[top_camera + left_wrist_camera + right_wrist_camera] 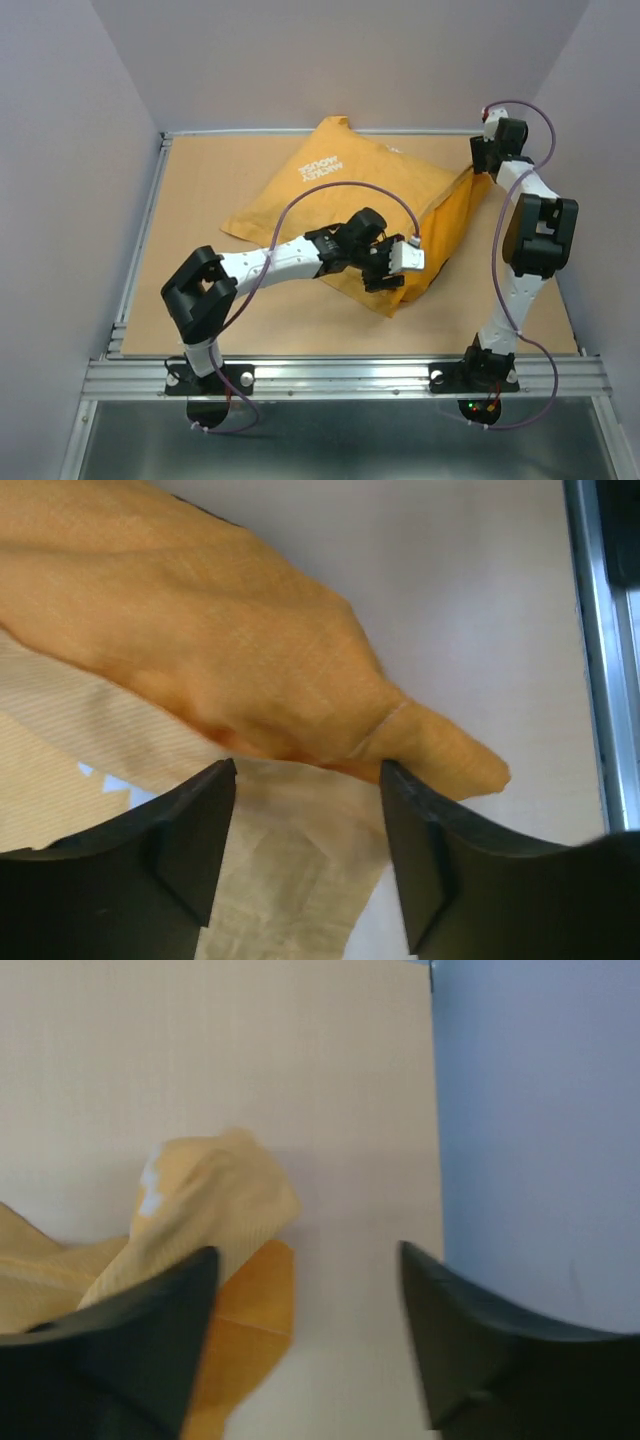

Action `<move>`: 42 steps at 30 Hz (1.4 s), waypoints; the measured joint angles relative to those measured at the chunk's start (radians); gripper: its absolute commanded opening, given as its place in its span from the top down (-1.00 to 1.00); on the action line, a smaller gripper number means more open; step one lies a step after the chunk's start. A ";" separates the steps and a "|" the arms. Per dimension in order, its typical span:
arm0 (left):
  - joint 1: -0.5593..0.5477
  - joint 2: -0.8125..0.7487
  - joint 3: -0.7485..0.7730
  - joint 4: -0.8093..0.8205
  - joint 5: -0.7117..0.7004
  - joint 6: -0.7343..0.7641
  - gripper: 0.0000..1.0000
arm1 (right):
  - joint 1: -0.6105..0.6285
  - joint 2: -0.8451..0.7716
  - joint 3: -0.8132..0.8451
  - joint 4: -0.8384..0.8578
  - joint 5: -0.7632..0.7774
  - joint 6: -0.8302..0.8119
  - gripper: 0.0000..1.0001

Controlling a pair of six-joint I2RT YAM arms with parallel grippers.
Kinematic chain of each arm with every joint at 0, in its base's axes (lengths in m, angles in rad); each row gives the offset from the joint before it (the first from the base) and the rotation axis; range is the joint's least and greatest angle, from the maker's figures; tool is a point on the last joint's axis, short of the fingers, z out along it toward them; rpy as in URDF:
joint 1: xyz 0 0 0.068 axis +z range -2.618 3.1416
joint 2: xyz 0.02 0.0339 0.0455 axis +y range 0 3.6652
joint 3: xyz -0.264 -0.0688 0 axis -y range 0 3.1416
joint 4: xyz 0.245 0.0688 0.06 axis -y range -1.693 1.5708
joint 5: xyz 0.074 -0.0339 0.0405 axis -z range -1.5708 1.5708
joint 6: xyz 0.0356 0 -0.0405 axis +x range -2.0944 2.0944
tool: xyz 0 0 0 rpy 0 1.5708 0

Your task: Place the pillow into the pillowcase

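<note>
My left gripper stands open, its two black fingers spread wide over the pillowcase and closing on nothing. Between them runs the seam where the deep orange outer cloth meets a paler, finely striped layer, and just past the fingertips one orange corner tapers to a point aimed at the table's metal rail. My right gripper is open too. Another corner of the case rises crumpled beside its left finger, not between the two, and the bit of white print on it is too small to read. From above, the left gripper sits over the near corner and the right gripper at the far-right one. The pillowcase lies cornerwise on the brown table, its widest stretch running from left of centre toward the far-right corner. White lettering on its upper face reads "MICKEY MOUSE", upside down to that camera. The case looks plump, but I cannot tell whether the pillow is inside.
</note>
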 measured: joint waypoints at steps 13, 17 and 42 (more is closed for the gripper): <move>0.560 -0.124 0.113 0.057 -0.102 -0.176 -0.97 | 0.035 -0.276 -0.119 -0.217 0.085 -0.092 -1.00; 0.610 0.067 0.226 0.064 -0.203 -0.199 -0.97 | 0.033 -0.402 -0.117 -0.355 0.032 -0.089 -0.79; 0.981 -0.264 -0.259 -0.124 -0.379 -0.279 -0.39 | 0.366 0.183 0.244 -0.663 -0.357 0.080 -0.33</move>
